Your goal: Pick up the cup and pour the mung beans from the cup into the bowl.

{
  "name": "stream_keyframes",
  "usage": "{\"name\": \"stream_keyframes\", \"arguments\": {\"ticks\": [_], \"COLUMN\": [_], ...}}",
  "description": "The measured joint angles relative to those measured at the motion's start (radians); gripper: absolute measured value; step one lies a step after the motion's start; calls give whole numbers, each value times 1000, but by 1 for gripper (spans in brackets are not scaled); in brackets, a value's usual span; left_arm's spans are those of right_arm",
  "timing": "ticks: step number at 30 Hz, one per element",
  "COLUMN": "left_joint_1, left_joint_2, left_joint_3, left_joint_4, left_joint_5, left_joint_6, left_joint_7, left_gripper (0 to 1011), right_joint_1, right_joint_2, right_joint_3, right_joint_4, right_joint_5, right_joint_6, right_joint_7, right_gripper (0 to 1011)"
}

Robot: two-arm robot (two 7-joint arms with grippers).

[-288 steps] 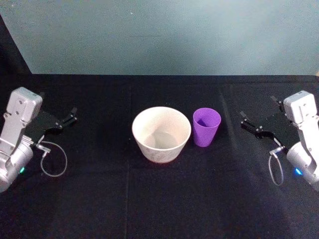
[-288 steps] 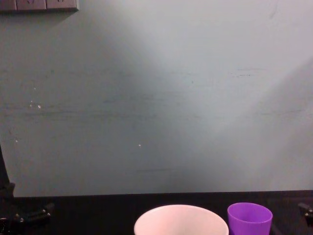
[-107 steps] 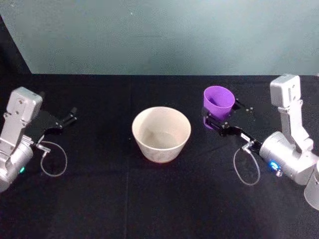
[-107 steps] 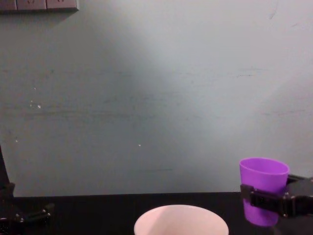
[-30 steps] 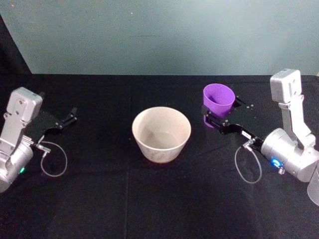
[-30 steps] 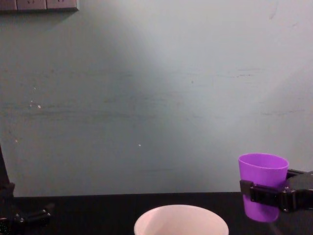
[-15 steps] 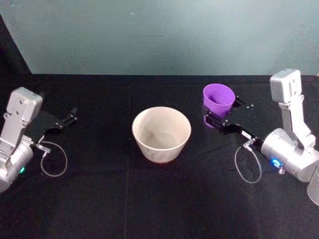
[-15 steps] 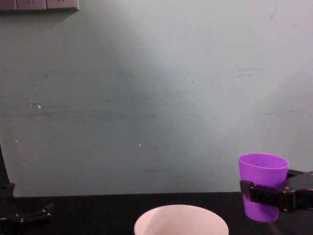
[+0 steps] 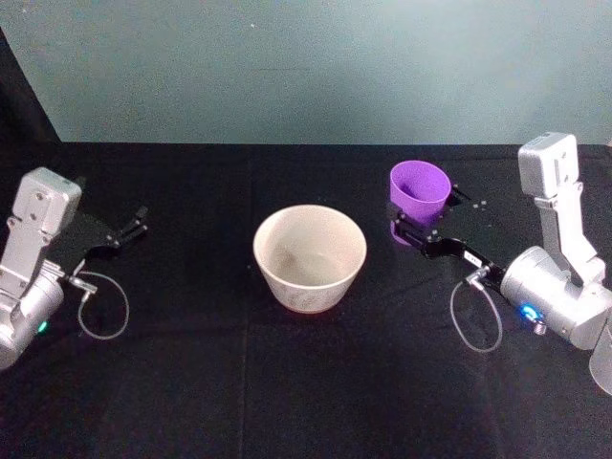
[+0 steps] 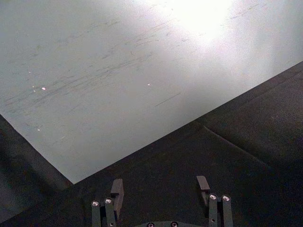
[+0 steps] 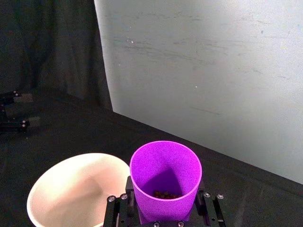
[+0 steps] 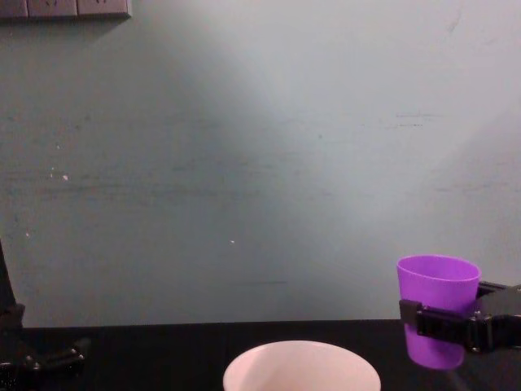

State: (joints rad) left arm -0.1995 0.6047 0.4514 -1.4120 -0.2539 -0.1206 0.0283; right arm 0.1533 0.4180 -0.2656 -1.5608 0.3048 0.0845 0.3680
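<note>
A black tabletop (image 9: 287,382) runs back to a pale teal wall (image 9: 306,67). The bowl (image 9: 306,292) stands at the middle of the tabletop. Just right of it, and apart from it, the right jaws pinch the cup (image 9: 419,191) low on its sides and hold it upright, mouth up, its rim higher than the bowl's rim. A few dark beans (image 11: 165,194) lie at the cup's bottom. The left jaws are spread with nothing between them, at the far left of the tabletop, well apart from the bowl.
</note>
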Motion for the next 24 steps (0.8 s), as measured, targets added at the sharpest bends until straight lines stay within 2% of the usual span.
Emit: {"name": "stream_keyframes", "arguments": {"ticks": [24], "left_joint_1": [0], "left_joint_2": [0], "left_joint_3": [0], "left_joint_4": [0], "left_joint_5": [0], "left_joint_6": [0], "left_joint_7": [0], "left_gripper": [1000], "right_joint_1": [0], "right_joint_2": [0], "right_joint_3": [0], "right_joint_4": [0], "right_joint_5": [0], "right_joint_6": [0], "right_joint_7": [0], "right_gripper": [713]}}
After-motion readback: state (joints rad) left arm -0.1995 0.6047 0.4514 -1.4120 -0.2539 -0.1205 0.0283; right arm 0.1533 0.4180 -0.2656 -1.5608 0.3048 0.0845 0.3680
